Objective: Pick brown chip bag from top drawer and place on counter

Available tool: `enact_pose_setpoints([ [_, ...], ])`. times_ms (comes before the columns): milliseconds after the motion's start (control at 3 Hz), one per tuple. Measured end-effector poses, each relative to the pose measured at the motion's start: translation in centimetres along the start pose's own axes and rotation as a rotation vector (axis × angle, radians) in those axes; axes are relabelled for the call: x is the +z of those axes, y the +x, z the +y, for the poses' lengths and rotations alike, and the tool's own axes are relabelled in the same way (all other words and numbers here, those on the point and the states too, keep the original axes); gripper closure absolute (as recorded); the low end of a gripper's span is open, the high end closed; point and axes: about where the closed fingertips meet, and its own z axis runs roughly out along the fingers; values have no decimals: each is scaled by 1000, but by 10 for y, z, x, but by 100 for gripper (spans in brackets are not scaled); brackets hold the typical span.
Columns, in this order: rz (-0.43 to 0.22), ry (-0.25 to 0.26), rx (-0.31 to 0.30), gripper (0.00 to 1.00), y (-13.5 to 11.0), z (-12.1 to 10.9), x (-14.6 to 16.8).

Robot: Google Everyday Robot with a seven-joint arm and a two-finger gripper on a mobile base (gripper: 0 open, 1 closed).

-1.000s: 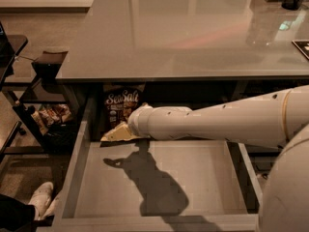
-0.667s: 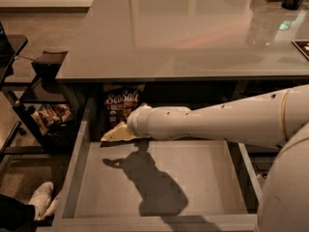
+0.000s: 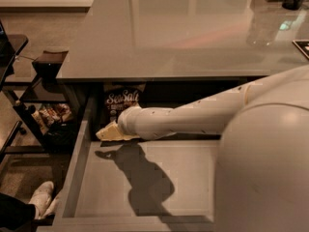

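In the camera view, the single arm (image 3: 188, 120) reaches in from the right, low over the open top drawer (image 3: 77, 170), and ends in the gripper (image 3: 108, 131) at the drawer's back left corner. I cannot tell whether the gripper is open or closed, but it is not holding anything.

The brown chip bag (image 3: 122, 99) is just behind the gripper and slightly to its right, tucked under the front edge of the counter (image 3: 183, 28). It stands upright with its long axis vertical and its lettering facing out. Its lower end is hidden by the wrist, so I cannot tell whether the gripper touches it.

In my judgement the coming move depends on this: the bag lies beyond and above the gripper tip. It has to be brought forward, clear of the overhang, before being lifted to the counter above.
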Motion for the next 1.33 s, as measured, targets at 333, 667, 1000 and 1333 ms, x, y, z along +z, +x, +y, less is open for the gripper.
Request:
enact_pose_setpoints([
  [333,35,29,22,0,8,-7,42],
  [667,36,30,23,0,8,-7,42],
  [1000,36,30,23,19,8,-7,42],
  [1333,36,30,23,43,8,-7,42],
])
